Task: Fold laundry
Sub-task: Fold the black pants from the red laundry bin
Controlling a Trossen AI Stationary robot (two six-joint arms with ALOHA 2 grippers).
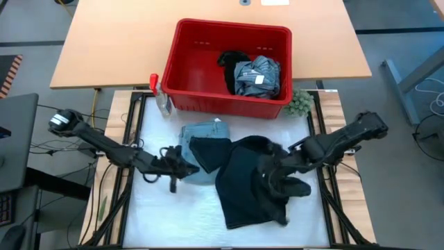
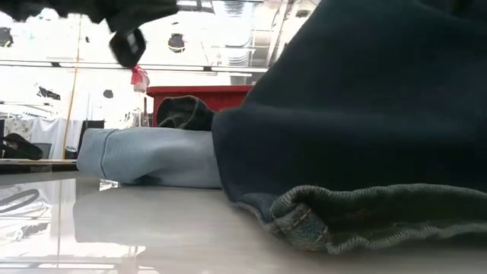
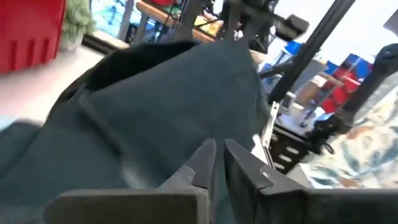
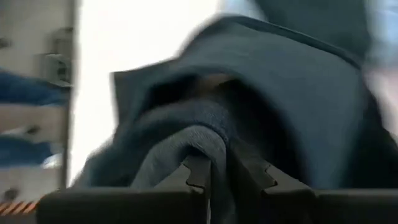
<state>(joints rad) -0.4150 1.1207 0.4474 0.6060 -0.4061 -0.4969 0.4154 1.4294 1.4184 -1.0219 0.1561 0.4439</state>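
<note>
A dark navy garment (image 1: 246, 177) is partly lifted off the white table (image 1: 159, 208), bunched into thick folds toward the right and spreading to a loose hem at the near edge. In the low view its stitched hem (image 2: 365, 217) curls up right in front of the camera. Its upper-left corner overlaps a light blue garment (image 1: 198, 135), which is folded flat (a neat pad, smooth on top) just in front of the red basket (image 1: 201, 66). More laundry sits inside the basket: a black piece (image 1: 232, 62) and a grey-blue striped piece (image 1: 258, 75) with a white tag.

The right gripper (image 4: 217, 171) is raised well above the table, its fingers part open with a ridge of the navy cloth between them. The left gripper (image 3: 219, 163) hovers at the navy garment's left edge, beside the blue one; its fingers stand almost together with only a thin slit, nothing visibly between them.

A spray bottle (image 1: 161, 97) stands at the basket's left corner, a green ball (image 1: 300, 103) at its right.
</note>
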